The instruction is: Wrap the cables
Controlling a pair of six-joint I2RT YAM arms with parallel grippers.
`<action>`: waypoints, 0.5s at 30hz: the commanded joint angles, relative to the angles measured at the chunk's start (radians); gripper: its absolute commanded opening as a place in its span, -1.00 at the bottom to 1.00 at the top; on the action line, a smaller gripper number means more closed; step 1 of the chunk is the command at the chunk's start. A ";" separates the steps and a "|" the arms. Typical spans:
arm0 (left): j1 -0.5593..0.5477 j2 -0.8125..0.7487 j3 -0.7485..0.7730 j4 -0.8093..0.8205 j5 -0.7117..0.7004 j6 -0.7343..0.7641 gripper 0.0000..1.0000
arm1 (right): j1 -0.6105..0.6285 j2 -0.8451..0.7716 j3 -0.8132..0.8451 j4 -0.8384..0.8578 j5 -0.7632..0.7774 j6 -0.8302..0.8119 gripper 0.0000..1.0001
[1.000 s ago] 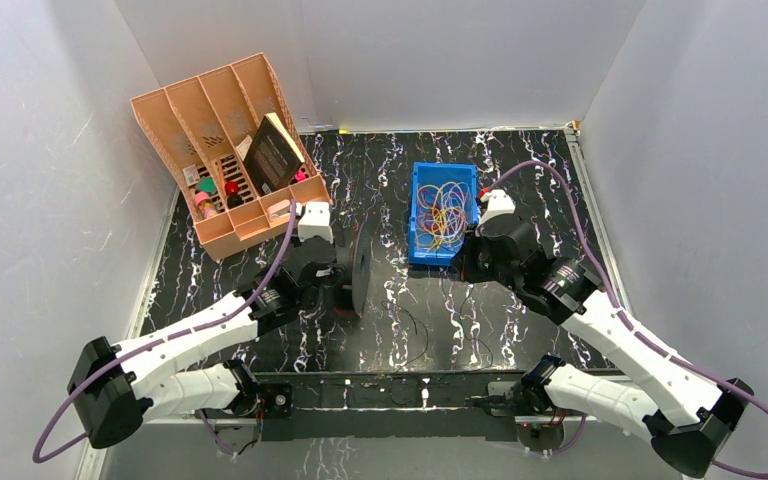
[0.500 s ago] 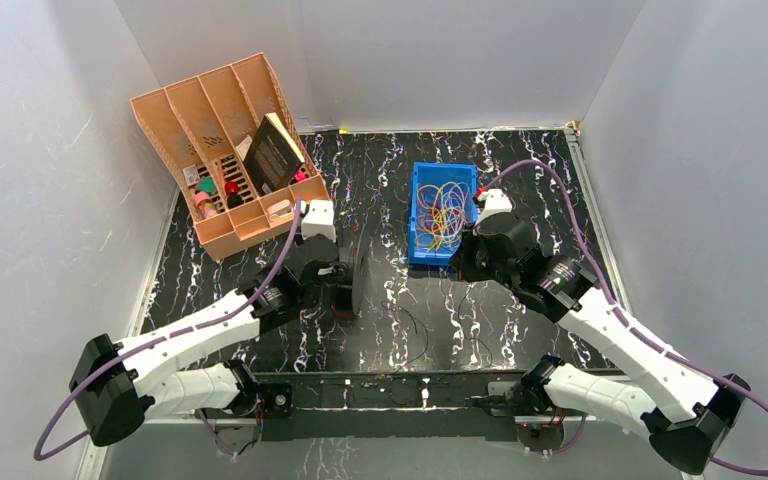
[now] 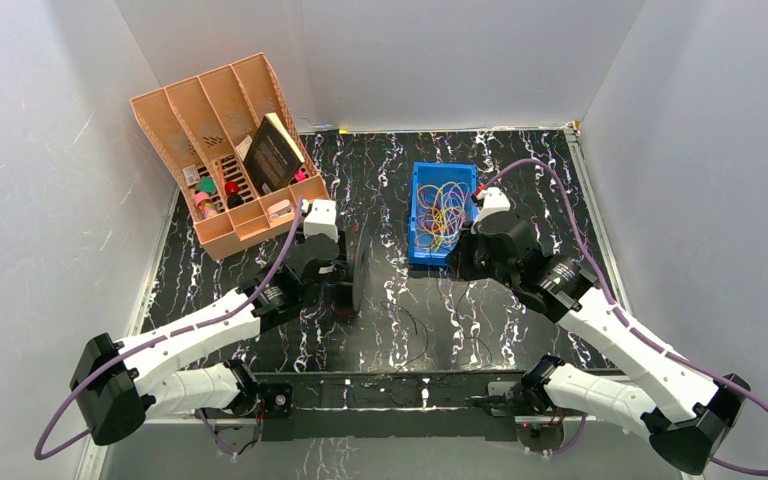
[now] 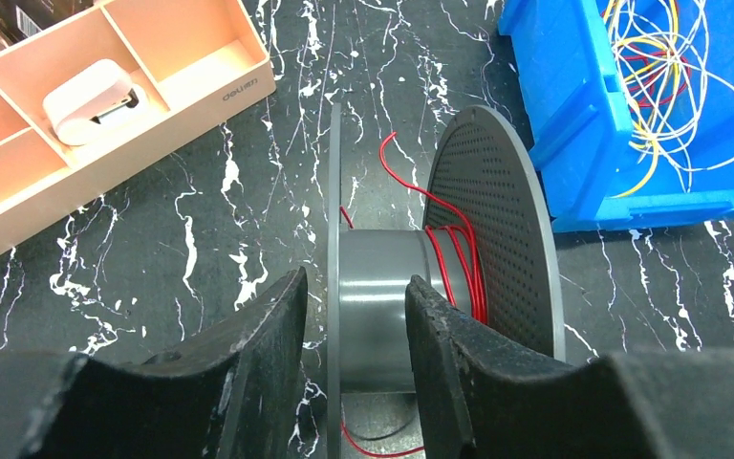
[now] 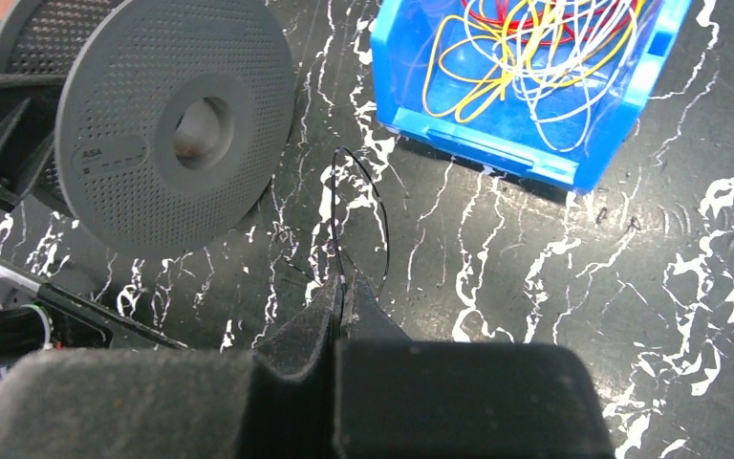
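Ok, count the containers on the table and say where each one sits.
2. The orange organizer sits at the far left, its back against the wall. The blue bin sits at far centre-right and holds the tangle of cables. No other container is in view.

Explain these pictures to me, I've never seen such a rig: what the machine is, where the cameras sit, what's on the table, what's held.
The machine is two robot arms: left arm, right arm, bolted at the near edge of a black marbled table. One picture looks down from above; the other two come from a camera on each wrist. On the table stand a blue bin of loose coloured cables, a grey spool with red cable wound on it, and a peach organiser holding a book. The left gripper is open, astride one spool flange. The right gripper is shut on a thin black cable.
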 commanded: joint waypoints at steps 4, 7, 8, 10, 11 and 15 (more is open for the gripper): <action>-0.005 -0.024 0.048 -0.019 -0.009 -0.006 -0.12 | -0.005 -0.011 0.081 0.085 -0.069 0.012 -1.00; -0.005 -0.030 0.053 -0.029 -0.009 -0.006 -0.11 | -0.005 -0.009 0.098 0.102 -0.100 0.020 -1.00; -0.005 -0.031 0.055 -0.030 -0.010 -0.006 -0.11 | -0.005 -0.006 0.106 0.109 -0.112 0.024 -1.00; -0.006 -0.033 0.056 -0.036 -0.010 -0.006 -0.11 | -0.005 -0.001 0.121 0.120 -0.137 0.035 -1.00; -0.005 -0.036 0.058 -0.039 -0.010 -0.005 -0.12 | -0.006 0.002 0.130 0.127 -0.149 0.040 -1.00; -0.005 -0.035 0.059 -0.039 -0.009 -0.002 -0.33 | -0.006 0.024 0.168 0.166 -0.220 0.062 -1.00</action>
